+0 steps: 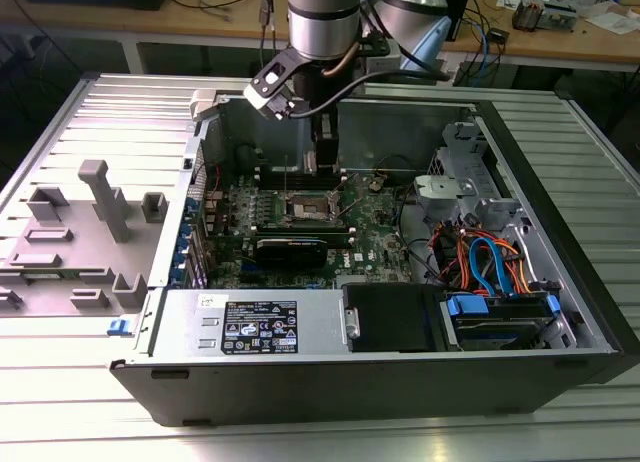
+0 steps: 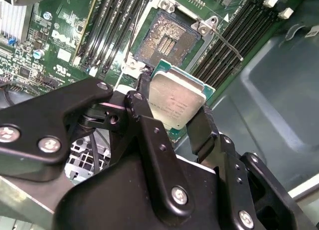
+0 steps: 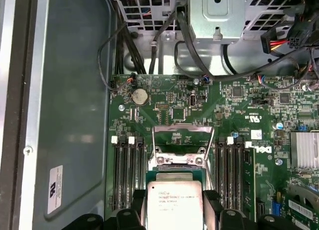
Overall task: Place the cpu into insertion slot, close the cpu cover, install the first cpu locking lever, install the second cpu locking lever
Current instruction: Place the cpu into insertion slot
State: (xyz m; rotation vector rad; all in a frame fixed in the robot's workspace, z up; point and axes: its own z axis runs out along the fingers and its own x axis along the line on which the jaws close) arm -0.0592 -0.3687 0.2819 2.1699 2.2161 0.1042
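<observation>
cpu between jaws, near insertion slot

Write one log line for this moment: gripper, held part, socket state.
gripper: shut on small square silver-grey cpu | cpu: not yet in square dark-centred insertion slot | slot: uncovered, empty
</observation>
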